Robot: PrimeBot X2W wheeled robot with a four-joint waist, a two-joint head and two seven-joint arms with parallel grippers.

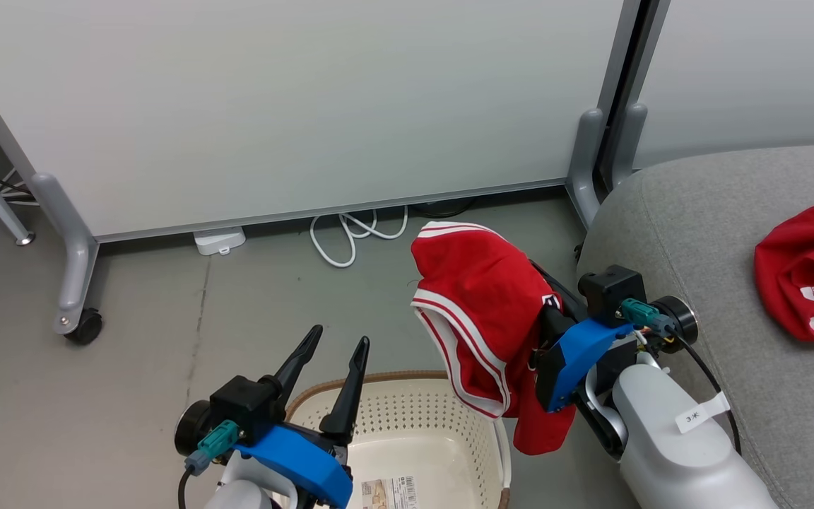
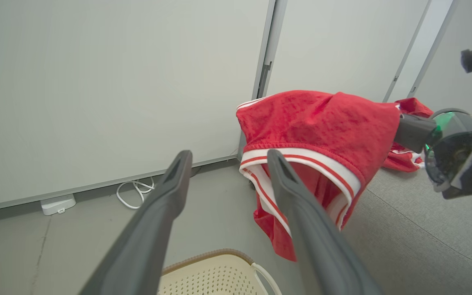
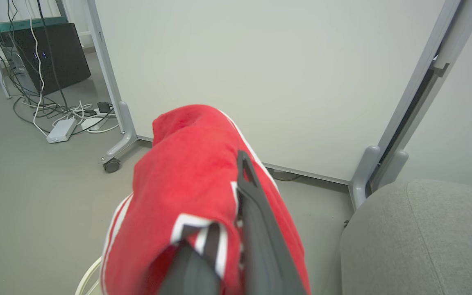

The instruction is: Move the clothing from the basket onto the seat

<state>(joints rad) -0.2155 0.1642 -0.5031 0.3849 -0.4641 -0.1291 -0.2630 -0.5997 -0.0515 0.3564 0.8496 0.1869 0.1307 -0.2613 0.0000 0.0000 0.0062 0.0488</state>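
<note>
The right claw (image 3: 225,184) clamps a red garment (image 1: 478,304) at the basket's (image 1: 414,413) one o'clock; the left claw (image 1: 340,336) gapes over its rim.

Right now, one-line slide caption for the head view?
Right gripper holds red shorts aloft between basket and sofa seat, where another red garment lies; left gripper open over the basket.

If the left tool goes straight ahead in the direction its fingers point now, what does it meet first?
Most likely the bottom of the white partition panel, near the coiled white cable. The red white-trimmed garment hangs just right of the left tool's path; depth is unclear.
</note>
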